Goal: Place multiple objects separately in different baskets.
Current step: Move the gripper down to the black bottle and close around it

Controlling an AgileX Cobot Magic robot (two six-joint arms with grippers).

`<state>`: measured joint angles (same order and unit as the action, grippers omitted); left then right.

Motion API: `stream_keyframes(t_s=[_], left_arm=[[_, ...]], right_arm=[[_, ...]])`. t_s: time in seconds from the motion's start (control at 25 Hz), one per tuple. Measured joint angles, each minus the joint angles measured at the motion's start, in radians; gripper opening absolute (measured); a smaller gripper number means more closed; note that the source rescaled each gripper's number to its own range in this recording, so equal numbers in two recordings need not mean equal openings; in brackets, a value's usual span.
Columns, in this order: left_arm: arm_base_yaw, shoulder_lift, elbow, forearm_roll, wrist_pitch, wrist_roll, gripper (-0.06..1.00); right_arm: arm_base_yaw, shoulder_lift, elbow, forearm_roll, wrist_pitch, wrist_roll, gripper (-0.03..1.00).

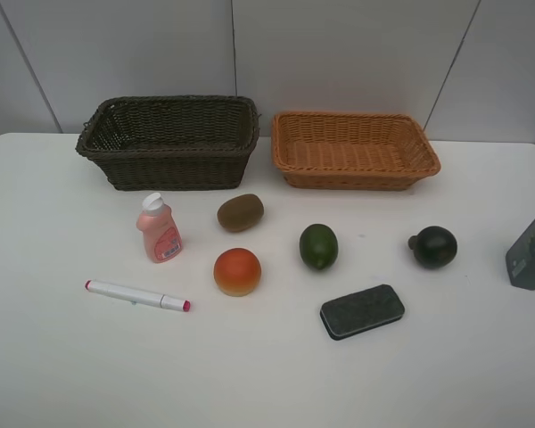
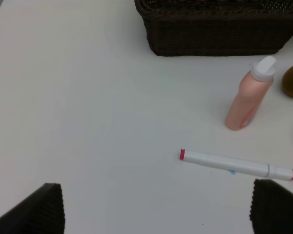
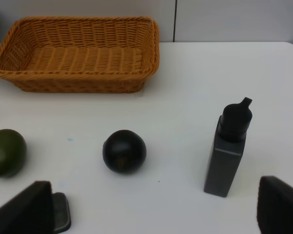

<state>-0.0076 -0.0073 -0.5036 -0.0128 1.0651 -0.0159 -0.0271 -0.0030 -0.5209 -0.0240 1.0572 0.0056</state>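
On the white table stand a dark brown basket and an orange-tan basket, both empty. In front lie a kiwi, a pink bottle, an orange-red fruit, a green fruit, a dark-green round fruit, a dark eraser, a white marker and a dark-grey bottle. My left gripper hangs open above the table near the marker and bottle. My right gripper is open, between the round fruit and the dark-grey bottle. Neither arm shows in the high view.
A grey panelled wall rises behind the baskets. The dark-grey bottle stands close to the table's right edge. Bare white tabletop spreads at the left and along the front.
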Motion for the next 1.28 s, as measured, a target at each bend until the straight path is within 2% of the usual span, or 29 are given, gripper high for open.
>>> stream_keyframes(t_s=[0.88, 0.96, 1.12, 1.28], left_arm=[[0.0, 0.0, 0.0, 0.0, 0.0, 0.0, 1.0], [0.0, 0.0, 0.0, 0.0, 0.0, 0.0, 1.0], [0.0, 0.0, 0.0, 0.0, 0.0, 0.0, 1.0], [0.0, 0.0, 0.0, 0.0, 0.0, 0.0, 1.0]], right_arm=[[0.0, 0.0, 0.0, 0.0, 0.0, 0.001, 1.0], [0.0, 0.009, 0.0, 0.0, 0.0, 0.03, 1.0], [0.0, 0.134, 0.0, 0.0, 0.0, 0.114, 1.0], [0.0, 0.329, -0.043, -0.004, -0.015, 0.135, 1.0]])
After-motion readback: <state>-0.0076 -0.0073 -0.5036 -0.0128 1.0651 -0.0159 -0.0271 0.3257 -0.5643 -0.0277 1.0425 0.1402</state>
